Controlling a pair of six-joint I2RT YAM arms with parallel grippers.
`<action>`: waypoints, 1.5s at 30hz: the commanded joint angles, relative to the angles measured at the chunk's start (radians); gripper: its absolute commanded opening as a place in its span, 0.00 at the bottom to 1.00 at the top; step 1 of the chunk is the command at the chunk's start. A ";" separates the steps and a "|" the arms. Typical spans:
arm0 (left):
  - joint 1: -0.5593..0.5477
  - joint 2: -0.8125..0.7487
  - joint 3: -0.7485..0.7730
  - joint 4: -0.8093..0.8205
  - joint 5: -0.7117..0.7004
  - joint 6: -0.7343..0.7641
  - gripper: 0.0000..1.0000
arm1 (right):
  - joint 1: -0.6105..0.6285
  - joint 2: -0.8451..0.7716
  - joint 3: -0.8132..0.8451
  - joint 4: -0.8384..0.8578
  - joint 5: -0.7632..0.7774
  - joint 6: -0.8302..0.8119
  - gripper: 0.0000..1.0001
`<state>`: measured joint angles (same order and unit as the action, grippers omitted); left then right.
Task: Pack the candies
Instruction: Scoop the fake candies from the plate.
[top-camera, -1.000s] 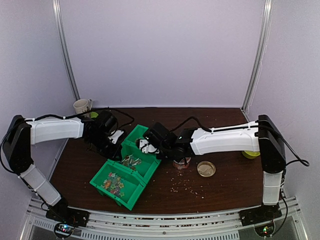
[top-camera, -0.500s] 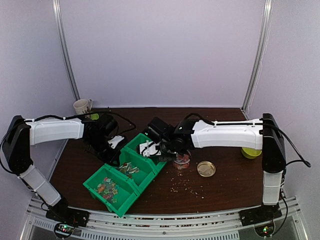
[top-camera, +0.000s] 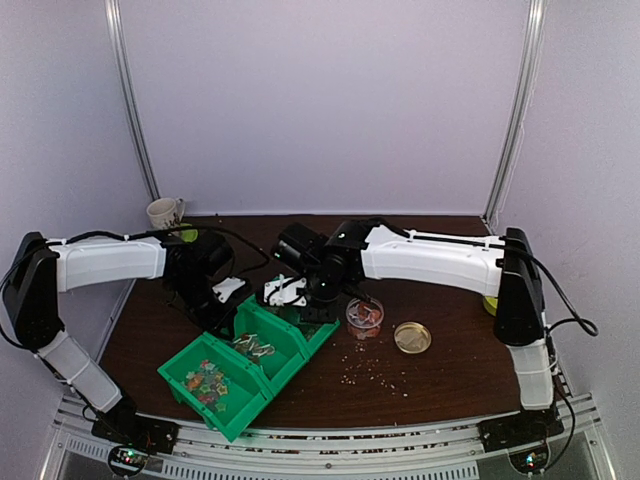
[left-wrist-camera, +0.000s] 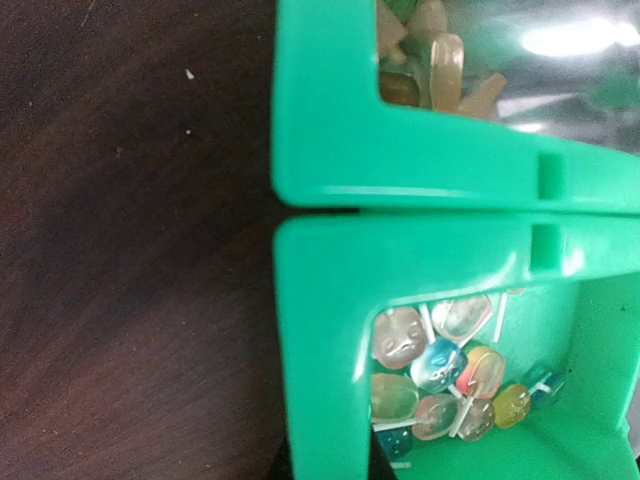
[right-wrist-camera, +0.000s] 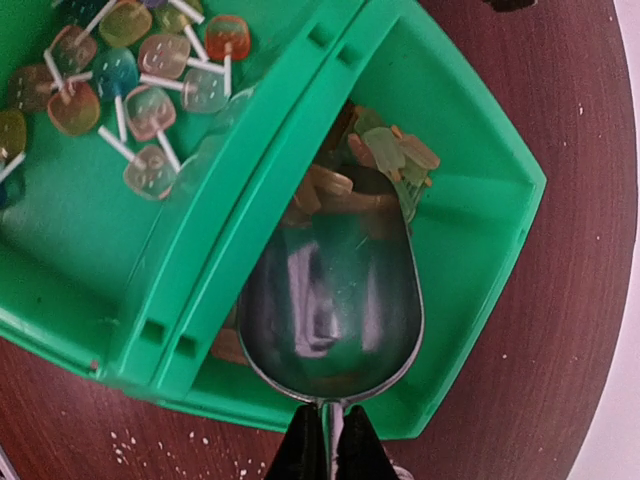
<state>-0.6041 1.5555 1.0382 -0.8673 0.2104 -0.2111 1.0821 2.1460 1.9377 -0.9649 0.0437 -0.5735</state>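
Three joined green bins (top-camera: 222, 398) lie at the table's near left. My left gripper (left-wrist-camera: 326, 462) is shut on the end wall (left-wrist-camera: 320, 330) of the compartment holding lollipops (left-wrist-camera: 450, 372). The far compartment (right-wrist-camera: 470, 200) holds tan and green candies (right-wrist-camera: 390, 150). My right gripper (right-wrist-camera: 328, 440) is shut on the handle of a metal scoop (right-wrist-camera: 330, 290), whose bowl lies in that compartment with its tip at the candies. In the top view the right gripper (top-camera: 306, 296) hangs over the bins' far end. A small clear jar (top-camera: 364, 316) with red and orange candies stands just to the right.
A round gold lid (top-camera: 412, 337) lies right of the jar. Pale crumbs (top-camera: 370, 372) are scattered on the wood in front of it. A mug (top-camera: 163, 212) stands at the back left corner. A yellow-green object (top-camera: 490, 305) sits behind the right arm.
The left gripper has dragged the bins left and nearer. The right arm has swung left, away from the jar, bringing the scoop into the candy compartment.
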 joint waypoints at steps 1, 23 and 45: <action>-0.004 -0.123 0.045 0.262 0.186 0.007 0.00 | -0.021 0.149 0.043 -0.129 -0.200 0.167 0.00; 0.005 -0.144 0.002 0.305 0.132 -0.013 0.00 | -0.079 -0.115 -0.598 0.973 -0.346 0.440 0.00; 0.074 -0.105 -0.003 0.284 0.078 -0.050 0.00 | -0.098 -0.358 -0.923 1.346 -0.206 0.390 0.00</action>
<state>-0.5457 1.4883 0.9886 -0.7177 0.2237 -0.2451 0.9825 1.8397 1.0454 0.3176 -0.1490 -0.1539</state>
